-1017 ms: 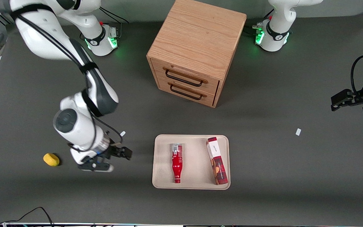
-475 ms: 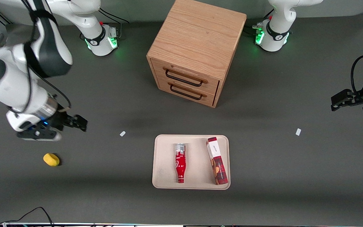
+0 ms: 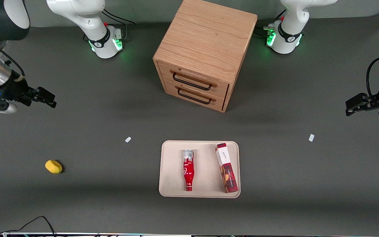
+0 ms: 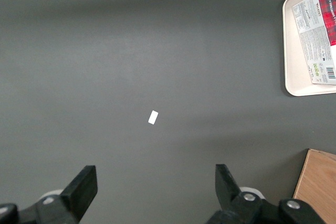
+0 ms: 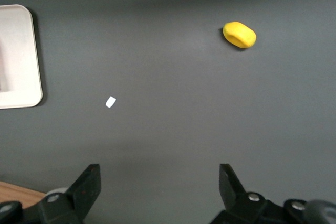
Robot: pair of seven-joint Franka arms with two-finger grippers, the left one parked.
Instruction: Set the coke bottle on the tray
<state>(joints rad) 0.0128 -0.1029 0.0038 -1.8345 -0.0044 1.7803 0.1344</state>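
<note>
Since delivered, coke bottle [image 3: 188, 170] lying flat on tray [image 3: 168, 171] beside box [image 3: 226, 168], cap toward camera; pincer [image 3: 46, 97] spread wide, empty, high above table [image 3: 110, 197], well apart, at working arm's end.

A matt dark grey counter [image 3: 275, 164] carries a matt beige tray [image 3: 169, 171] of smooth plastic. On it lie a glossy red coke bottle [image 3: 188, 171] with a silvery metallic end and a printed cardboard box [image 3: 226, 168]. The drawer cabinet [image 3: 206, 49] is grained, satin-finished wood. The hand [image 3: 46, 98] is matt black plastic.
</note>
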